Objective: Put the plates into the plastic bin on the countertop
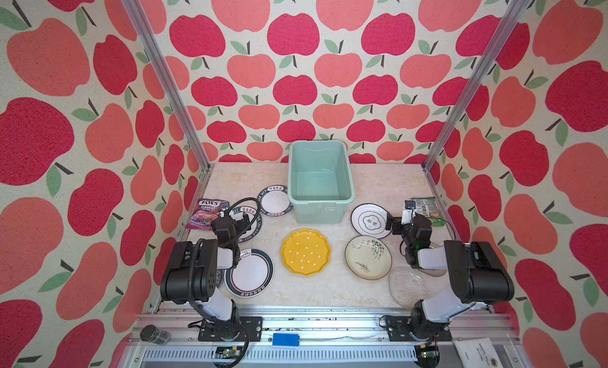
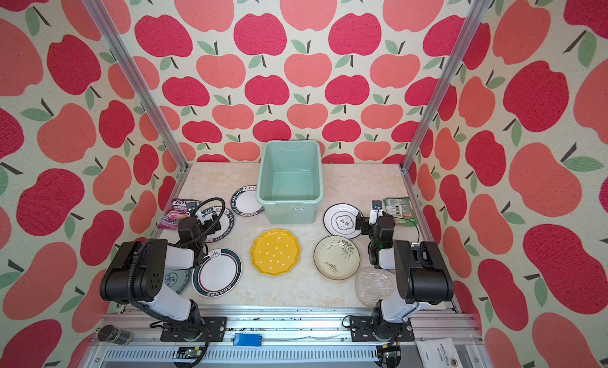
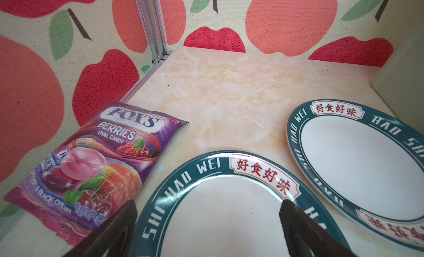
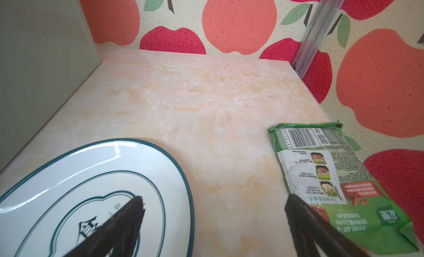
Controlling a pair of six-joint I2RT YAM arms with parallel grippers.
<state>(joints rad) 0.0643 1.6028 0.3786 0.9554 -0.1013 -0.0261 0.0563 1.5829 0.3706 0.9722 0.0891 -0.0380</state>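
Note:
The mint plastic bin (image 1: 317, 213) stands empty at the back middle of the countertop (image 1: 378, 185). Several plates lie flat around it: two lettered ones (image 1: 274, 201) (image 3: 358, 166), a banded one (image 1: 250, 272), a yellow dotted one (image 1: 305, 251), a cream one with a green plant (image 1: 367, 257), a ringed white one (image 1: 370, 219), a clear glass one (image 1: 408, 285) and a blue-patterned one (image 2: 176, 281). My left gripper (image 3: 207, 203) hovers open over a lettered plate (image 3: 220, 221). My right gripper (image 4: 215, 198) is open, hovering by the ringed plate's (image 4: 68, 198) edge.
A purple candy packet (image 1: 205, 215) lies by the left wall and a green packet (image 1: 426, 210) by the right wall. Aluminium posts (image 1: 197, 146) mark the back corners. A rail (image 1: 329, 330) with a small jar (image 1: 154, 334) runs along the front.

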